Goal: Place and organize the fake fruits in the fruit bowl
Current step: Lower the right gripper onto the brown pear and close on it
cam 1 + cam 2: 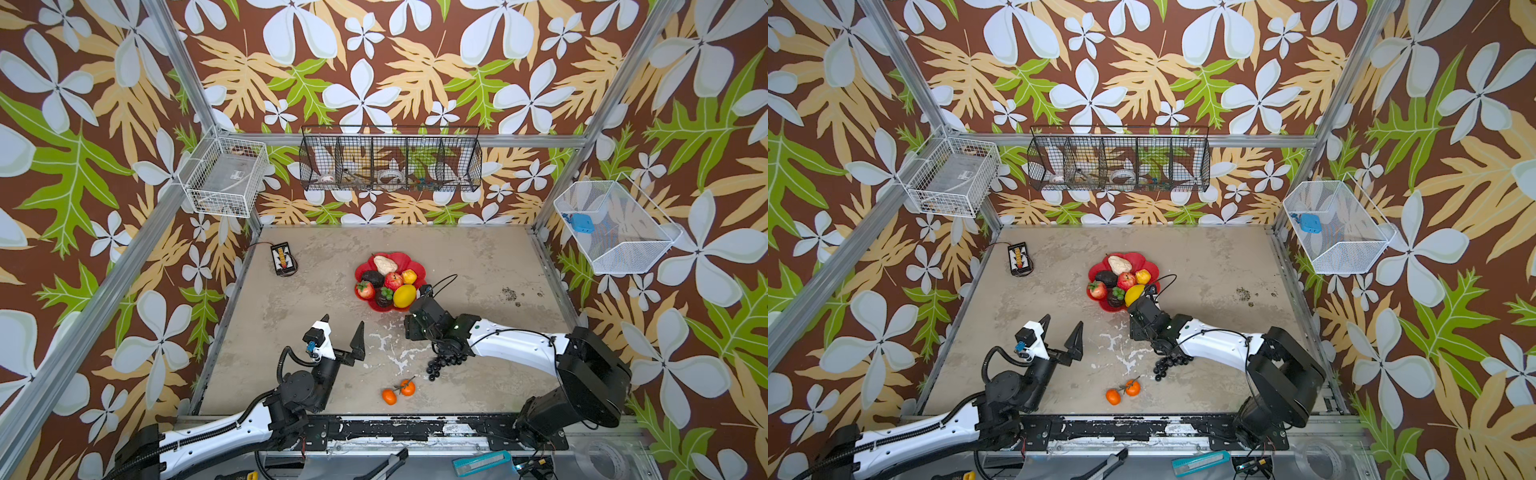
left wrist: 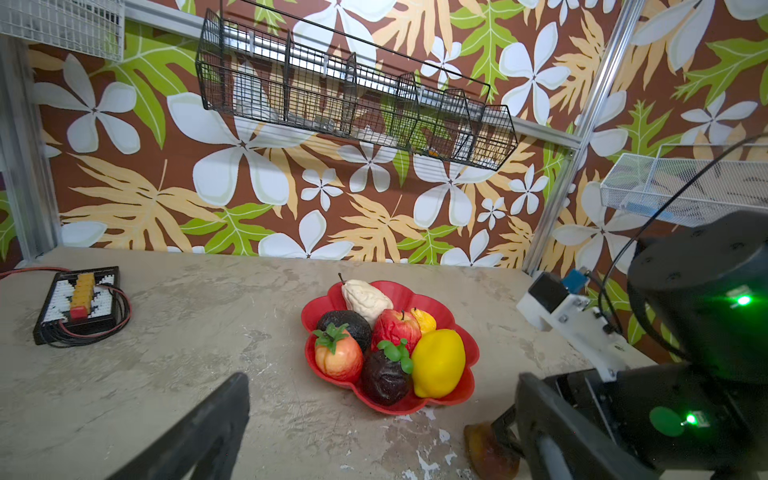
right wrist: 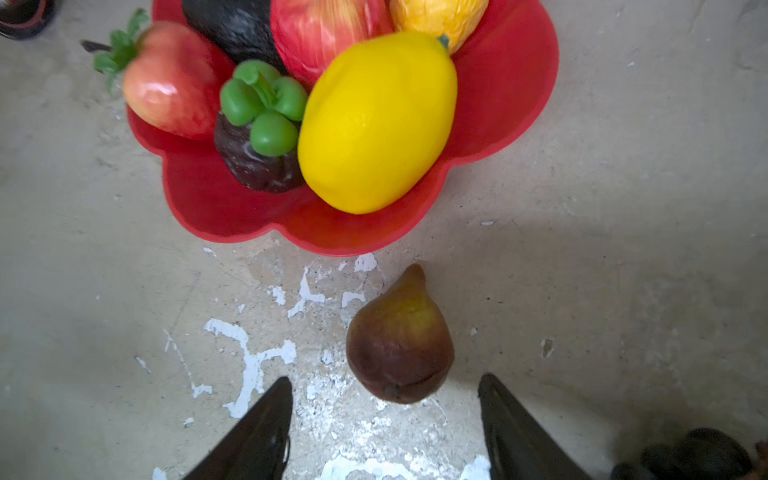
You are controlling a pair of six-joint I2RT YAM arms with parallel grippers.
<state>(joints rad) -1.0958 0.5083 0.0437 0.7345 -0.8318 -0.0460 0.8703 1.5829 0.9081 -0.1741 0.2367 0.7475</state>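
Right end effector [image 3: 385, 378]: released, jaws apart, empty, low over the desk [image 3: 623, 291], just lower right of the fruit bowl [image 1: 403, 261] near the centre of a top view. Just before the tips, touching neither: a brown-yellow pear-shaped fruit [image 3: 399, 345], lying on the desk near the bowl rim. Probably hollow plastic: light, stiff, smooth, ready to roll or slip out. Best taken across the wide belly, not the narrow neck. Left end effector [image 1: 343, 322], lower left: wide open, empty. Also outside the bowl: grape bunch [image 1: 444, 361], two small oranges [image 1: 389, 397].
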